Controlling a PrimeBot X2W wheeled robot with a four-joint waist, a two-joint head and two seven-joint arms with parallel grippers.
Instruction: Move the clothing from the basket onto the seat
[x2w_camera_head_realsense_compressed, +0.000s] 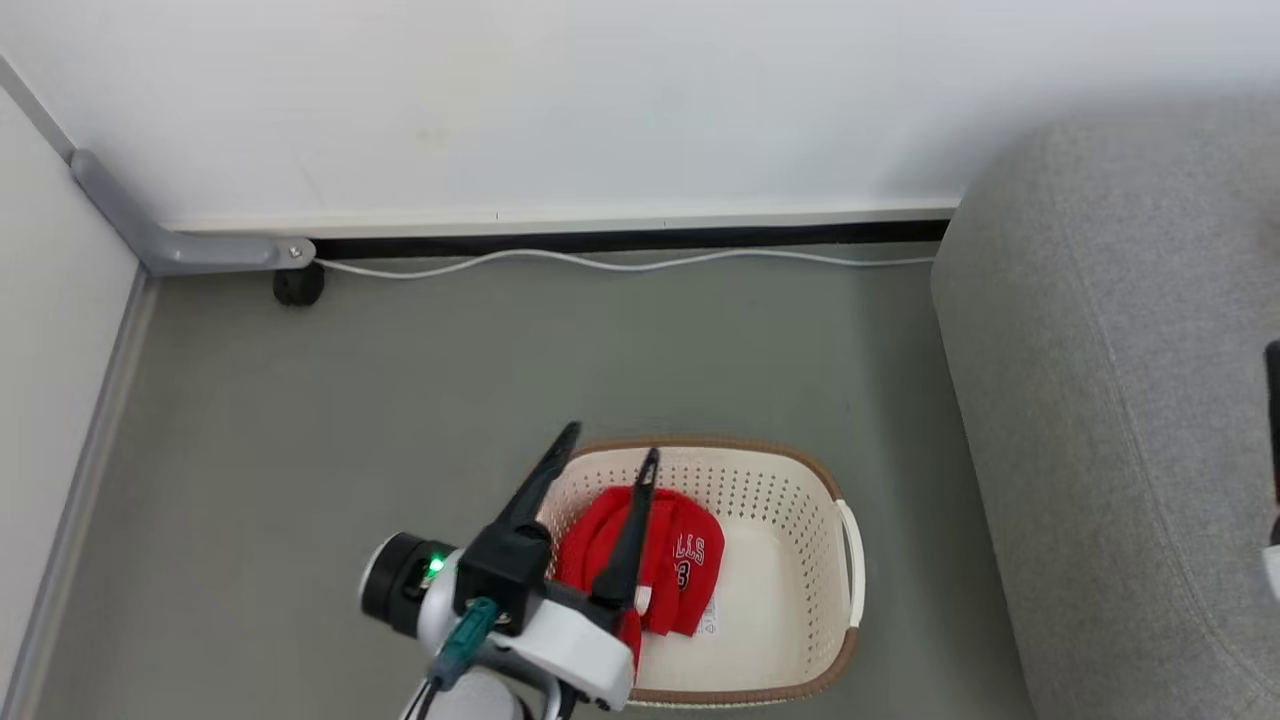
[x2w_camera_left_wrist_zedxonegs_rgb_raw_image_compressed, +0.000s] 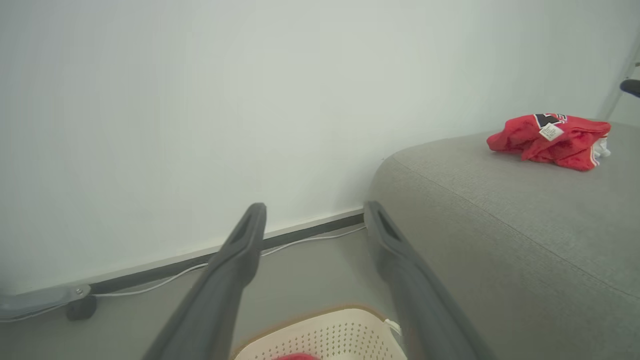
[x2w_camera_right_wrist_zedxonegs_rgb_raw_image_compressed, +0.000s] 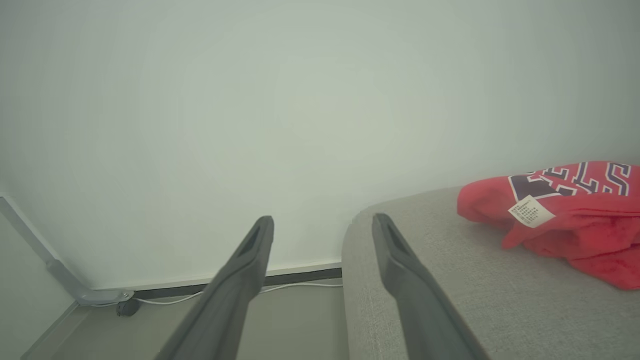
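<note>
Two dark fingers (x2w_camera_head_realsense_compressed: 637, 515) of the left gripper (x2w_camera_head_realsense_compressed: 612, 443) are standing wide apart at the lower middle of the head view, poised over the left end of the basket (x2w_camera_head_realsense_compressed: 790, 470). Inside it, a red jersey (x2w_camera_head_realsense_compressed: 680, 560) is lying bunched against that left side, with its white tag (x2w_camera_head_realsense_compressed: 708, 622) peeking out and cream floor showing to its right. The seat (x2w_camera_head_realsense_compressed: 1120, 400) is taking up the right edge of the frame, close to the basket with a strip of floor (x2w_camera_head_realsense_compressed: 400, 400) between them. In the right wrist view, the right gripper (x2w_camera_right_wrist_zedxonegs_rgb_raw_image_compressed: 322, 219) is holding its fingers apart too, with the seat's rounded end behind them — and a second jersey (x2w_camera_right_wrist_zedxonegs_rgb_raw_image_compressed: 575, 240) is resting on the cushion at the frame's right. Farther back, a white cable (x2w_camera_head_realsense_compressed: 600, 263) is running along the base of the wall (x2w_camera_head_realsense_compressed: 600, 100), and a grey bracket (x2w_camera_head_realsense_compressed: 200, 248) with a black wheel (x2w_camera_head_realsense_compressed: 298, 285) is sitting at the upper left.
</note>
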